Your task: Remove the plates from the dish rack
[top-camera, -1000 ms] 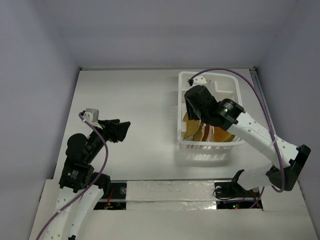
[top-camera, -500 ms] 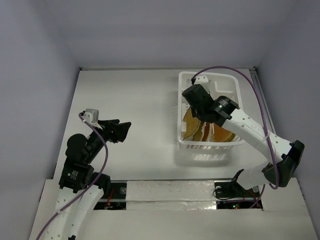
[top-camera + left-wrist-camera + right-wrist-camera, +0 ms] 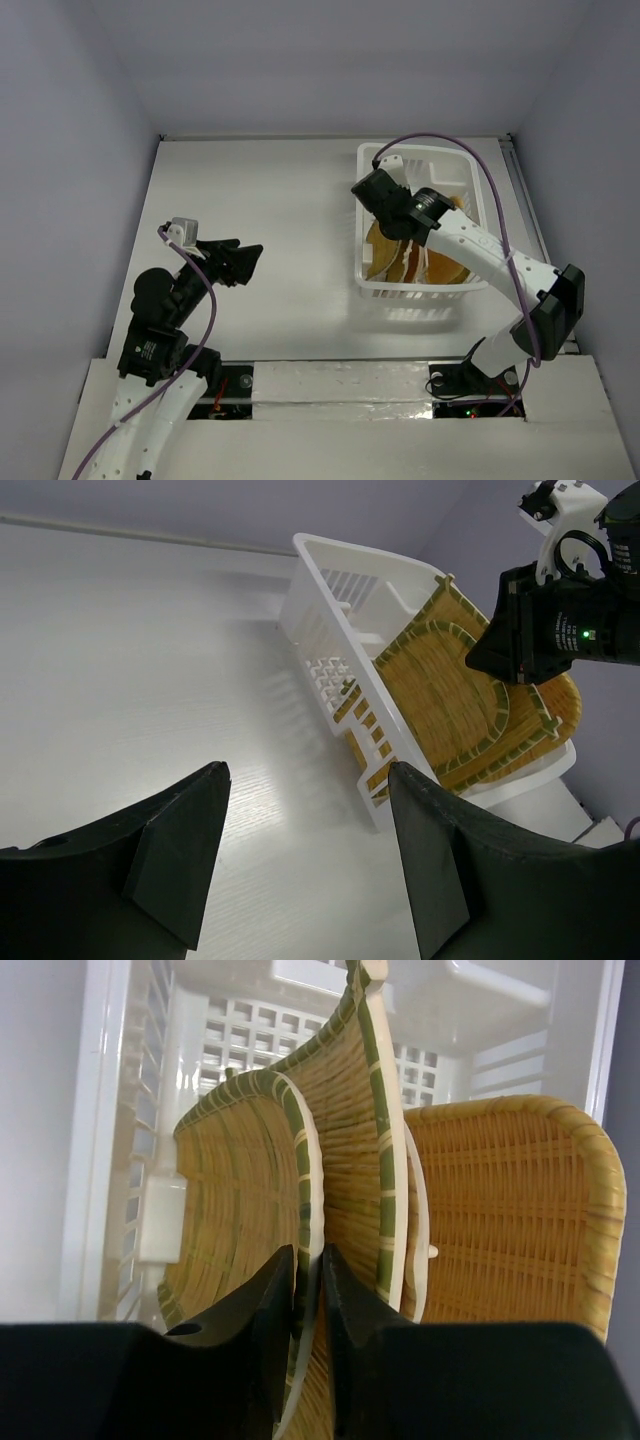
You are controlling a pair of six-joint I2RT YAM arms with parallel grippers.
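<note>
Now the right end effector (image 3: 308, 1262) has slid toward 11 o'clock and pinches the rim of the leftmost yellow-tan woven oval plate (image 3: 235, 1200), which stands on edge in the white slotted plastic dish rack (image 3: 100, 1130) at the worktop's (image 3: 260, 200) 2 o'clock. A lift looks next. Left end effector (image 3: 305, 780) spread, idle at 8 o'clock.

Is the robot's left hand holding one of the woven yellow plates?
No, the left hand is open and empty, apart from the woven yellow plates in the white plastic dish rack.
</note>
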